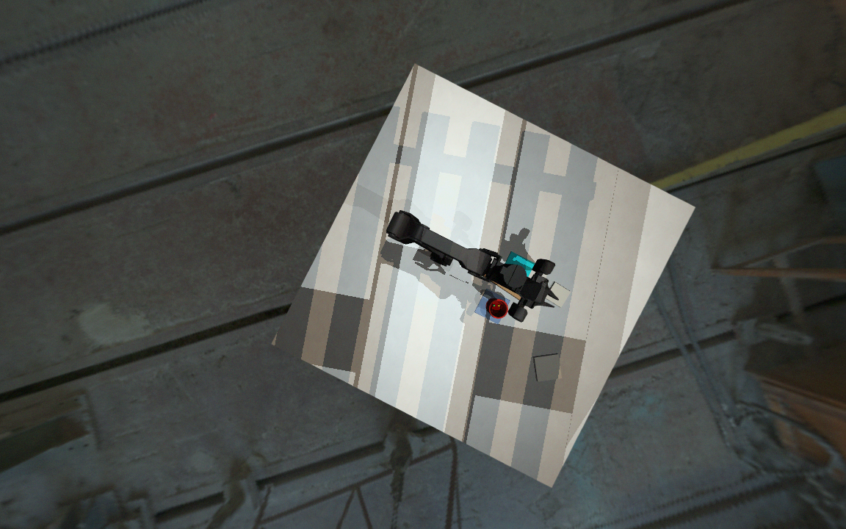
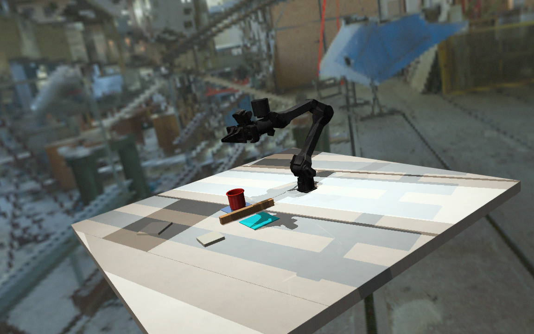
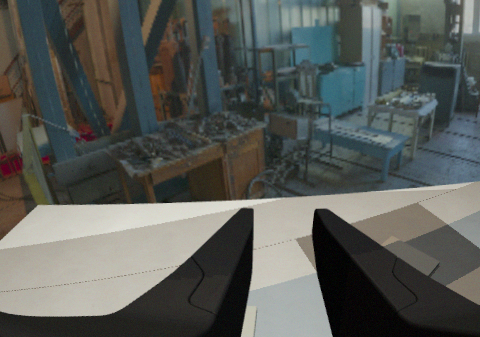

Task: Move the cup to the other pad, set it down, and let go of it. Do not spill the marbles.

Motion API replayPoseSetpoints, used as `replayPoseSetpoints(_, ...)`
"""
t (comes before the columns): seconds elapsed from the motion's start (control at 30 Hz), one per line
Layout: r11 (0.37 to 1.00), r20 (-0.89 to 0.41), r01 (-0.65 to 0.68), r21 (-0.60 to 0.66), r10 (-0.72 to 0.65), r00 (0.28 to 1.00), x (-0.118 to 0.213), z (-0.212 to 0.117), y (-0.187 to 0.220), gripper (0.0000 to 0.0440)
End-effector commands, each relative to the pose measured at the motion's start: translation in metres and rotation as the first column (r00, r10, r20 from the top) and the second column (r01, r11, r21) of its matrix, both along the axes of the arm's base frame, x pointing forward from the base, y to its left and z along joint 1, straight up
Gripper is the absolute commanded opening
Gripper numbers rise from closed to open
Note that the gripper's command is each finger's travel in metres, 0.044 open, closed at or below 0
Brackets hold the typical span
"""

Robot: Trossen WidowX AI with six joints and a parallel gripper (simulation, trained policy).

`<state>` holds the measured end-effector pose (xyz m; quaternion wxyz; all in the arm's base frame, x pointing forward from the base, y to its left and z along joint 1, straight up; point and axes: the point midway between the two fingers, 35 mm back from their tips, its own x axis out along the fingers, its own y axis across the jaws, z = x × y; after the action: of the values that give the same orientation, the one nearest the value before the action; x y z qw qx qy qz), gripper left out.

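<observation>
The red cup (image 1: 497, 317) (image 2: 236, 200) stands upright on the blue pad (image 1: 480, 308) (image 2: 226, 210). Small reddish marbles (image 1: 497, 307) show inside it in the top view. The teal pad (image 1: 519, 261) (image 2: 252, 224) lies on the other side of a wooden bar and bears nothing. My gripper (image 1: 554, 302) (image 2: 222, 141) (image 3: 283, 220) is high above the table, pointing outward beyond the cup and the pads. Its fingers stand a narrow gap apart with nothing between them. The cup and both pads are out of the wrist view.
The wooden bar (image 1: 504, 289) (image 2: 246, 211) lies between the pads, close to the cup. A flat cream block (image 1: 561, 295) (image 2: 211, 238) lies farther out. A thin greyish tile (image 1: 547, 367) (image 2: 153, 228) (image 3: 414, 258) lies in a dark patch of the table.
</observation>
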<state>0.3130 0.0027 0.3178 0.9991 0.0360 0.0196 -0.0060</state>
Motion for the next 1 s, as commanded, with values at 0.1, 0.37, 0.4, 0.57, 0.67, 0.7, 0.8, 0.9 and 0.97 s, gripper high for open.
replayPoseSetpoints(0.1,0.999,-0.102,-0.014,0.043,0.019,0.995,0.005,-0.010,0.008,0.0054)
replayPoseSetpoints(0.37,0.995,-0.221,-0.030,0.093,0.050,0.974,0.010,-0.020,0.018,0.0111)
replayPoseSetpoints(0.4,0.995,-0.236,-0.030,0.098,0.053,0.970,0.010,-0.022,0.019,0.0113)
replayPoseSetpoints(0.57,0.992,-0.312,-0.027,0.125,0.065,0.948,0.013,-0.028,0.025,0.0113)
replayPoseSetpoints(0.67,0.990,-0.358,-0.021,0.138,0.070,0.931,0.014,-0.032,0.028,0.0110)
replayPoseSetpoints(0.7,0.990,-0.373,-0.019,0.142,0.071,0.925,0.014,-0.033,0.029,0.0109)
replayPoseSetpoints(0.8,0.988,-0.418,-0.011,0.151,0.074,0.905,0.015,-0.038,0.031,0.0105)
replayPoseSetpoints(0.9,0.987,-0.464,-0.002,0.158,0.076,0.883,0.015,-0.042,0.033,0.0100)
replayPoseSetpoints(0.97,0.987,-0.494,0.005,0.161,0.076,0.866,0.015,-0.045,0.034,0.0097)
